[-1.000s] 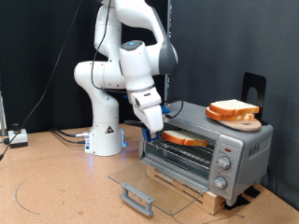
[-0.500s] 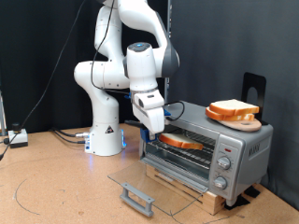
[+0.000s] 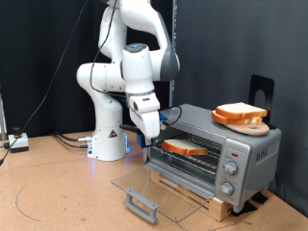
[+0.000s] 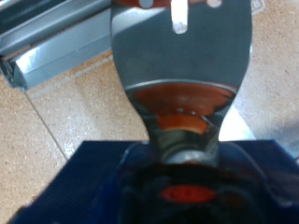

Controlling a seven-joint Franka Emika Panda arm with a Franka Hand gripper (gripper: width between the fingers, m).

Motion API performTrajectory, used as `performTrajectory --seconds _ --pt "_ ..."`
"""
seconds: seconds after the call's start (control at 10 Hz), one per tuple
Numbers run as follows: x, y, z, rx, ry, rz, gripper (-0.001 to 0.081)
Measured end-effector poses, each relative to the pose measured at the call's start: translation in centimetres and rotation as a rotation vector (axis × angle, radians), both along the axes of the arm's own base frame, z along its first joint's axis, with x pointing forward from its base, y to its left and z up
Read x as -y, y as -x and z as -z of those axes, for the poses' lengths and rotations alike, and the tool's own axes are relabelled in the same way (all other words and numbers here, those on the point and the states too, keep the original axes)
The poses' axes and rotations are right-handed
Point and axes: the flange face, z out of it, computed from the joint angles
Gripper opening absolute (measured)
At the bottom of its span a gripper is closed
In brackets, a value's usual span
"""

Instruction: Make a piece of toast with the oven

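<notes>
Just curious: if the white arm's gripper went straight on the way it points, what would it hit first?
Likely the open glass door of the boxy silver toaster oven, or the tan tabletop beneath. The gripper slants down beside the opening; depth is unclear.

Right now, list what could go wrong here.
1. The spatula sits in the pincer just outside the oven; a swing could clip its frame.
2. The glass door lies open and flat below the arm, easy to strike.
3. Toast rests near the rack's front and may slide out.
</notes>
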Motion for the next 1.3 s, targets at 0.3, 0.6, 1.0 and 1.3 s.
performTrajectory --seconds 0.3,0.6,1.0,1.3 --pt "1.1 0.0 -0.1 0.001 0.004 0.001 0.0395" --pt "-0.5 0.2 0.1 -0.016 -0.019 -0.04 0.0395" --pt "-3.6 0.6 0.5 -0.027 -0.021 -0.054 0.0395" --pt "-2.9 0.4 0.6 -0.032 -0.01 -0.007 0.0395"
